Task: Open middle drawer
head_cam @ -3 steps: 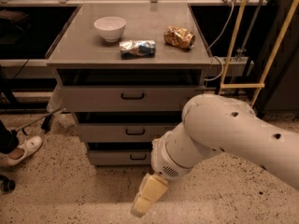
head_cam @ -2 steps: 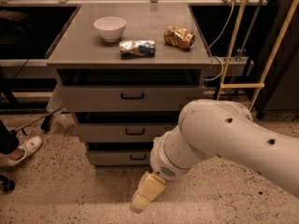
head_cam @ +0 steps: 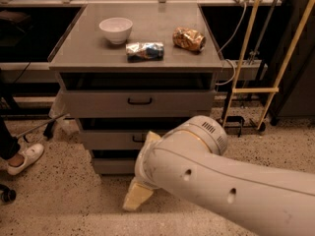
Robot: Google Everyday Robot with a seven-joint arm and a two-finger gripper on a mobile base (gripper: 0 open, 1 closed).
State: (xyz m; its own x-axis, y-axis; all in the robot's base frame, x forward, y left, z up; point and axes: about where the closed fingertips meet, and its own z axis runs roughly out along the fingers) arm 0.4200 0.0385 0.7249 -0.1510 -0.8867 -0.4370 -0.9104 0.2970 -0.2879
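Observation:
The middle drawer is the second grey front in the stack, closed, below the top drawer and above the lowest drawer. Its black loop handle shows only at its left end, behind my arm. My gripper is a cream piece hanging low in front of the lowest drawer, near the floor and below the middle drawer's handle. My thick white arm covers the right half of the middle and lowest drawers.
On the cabinet top sit a white bowl, a crushed blue packet and a brown bag. A yellow frame and cables stand to the right. A person's white shoe is on the floor at left.
My arm has swung left toward the cabinet and now covers more of the middle drawer. The gripper has shifted slightly left. The drawers have not moved.

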